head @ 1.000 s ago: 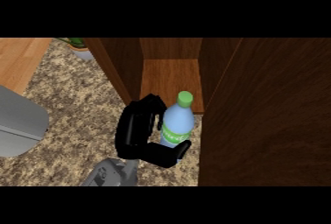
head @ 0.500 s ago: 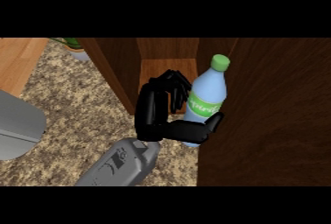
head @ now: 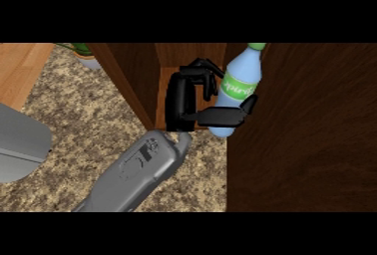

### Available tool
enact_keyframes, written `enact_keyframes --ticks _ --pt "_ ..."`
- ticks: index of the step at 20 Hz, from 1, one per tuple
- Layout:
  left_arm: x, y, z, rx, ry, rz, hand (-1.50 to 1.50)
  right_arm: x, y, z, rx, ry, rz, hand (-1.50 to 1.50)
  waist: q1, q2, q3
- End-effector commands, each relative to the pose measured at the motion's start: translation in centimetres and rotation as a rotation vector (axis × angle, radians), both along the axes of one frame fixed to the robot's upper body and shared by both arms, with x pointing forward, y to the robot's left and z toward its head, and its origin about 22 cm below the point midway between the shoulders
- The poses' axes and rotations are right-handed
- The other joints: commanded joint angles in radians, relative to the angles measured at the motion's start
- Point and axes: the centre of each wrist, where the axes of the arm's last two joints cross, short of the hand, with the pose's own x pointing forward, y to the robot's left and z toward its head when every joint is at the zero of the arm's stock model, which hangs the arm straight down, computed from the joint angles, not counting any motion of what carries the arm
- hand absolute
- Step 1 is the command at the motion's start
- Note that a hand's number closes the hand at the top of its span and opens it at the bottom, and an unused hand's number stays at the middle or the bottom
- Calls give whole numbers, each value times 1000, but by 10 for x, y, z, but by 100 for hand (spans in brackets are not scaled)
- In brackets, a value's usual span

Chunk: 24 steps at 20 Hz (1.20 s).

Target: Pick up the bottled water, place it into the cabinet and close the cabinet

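trouble is looming mainly along the right of the opening: the left hand (head: 180, 102) is carrying the water bottle (head: 237, 87) into the cabinet (head: 132, 74), with fingers (head: 202, 69) curling round its far side and the thumb (head: 221, 117) crossing its lower part. the bottle is riding right against the edge of the dark wooden panel (head: 309, 124), which is probably the open door, though that is not showing clearly. the green cap (head: 257, 46) is sitting at that edge, so any drift to the right is risking a knock that twists the bottle in the grasp. the bottle is also leaning, with the cap deeper in and the base hanging near the front lip of the pale shelf floor (head: 163, 84), just where that floor is meeting the speckled counter (head: 81, 109). letting go here is likely leaving the bottle tipping over or rolling back out. pulling the hand away is posing its own danger, since the fingers are wrapping behind the bottle and may be dragging it forward with them. a base stopping short of the lip is also risking a blocked door when closing time comes. the right hand is not showing anywhere.
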Motion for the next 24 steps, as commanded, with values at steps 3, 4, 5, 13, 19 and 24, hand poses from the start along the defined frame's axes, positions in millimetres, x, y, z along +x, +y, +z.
enact_keyframes --ticks 3,4,5,13,19,24 --pt "27 9 -24 72 9 37 150 2 3 24 49 -70 31 -150 -7 5 0" --pt "34 3 -8 75 33 41 150 6 11 20 60 -44 18 -150 0 3 0" --pt "28 8 -27 100 13 55 150 -5 -1 14 58 -51 20 -150 -7 -1 0" --pt "54 22 -38 64 88 135 150 2 -1 24 75 -59 53 -150 -17 8 -1" --pt "77 26 -33 86 66 171 150 13 6 18 84 -56 57 -150 -21 13 -1" --pt "96 42 -42 222 48 222 150 -1 -8 13 64 -49 68 -150 -38 12 0"
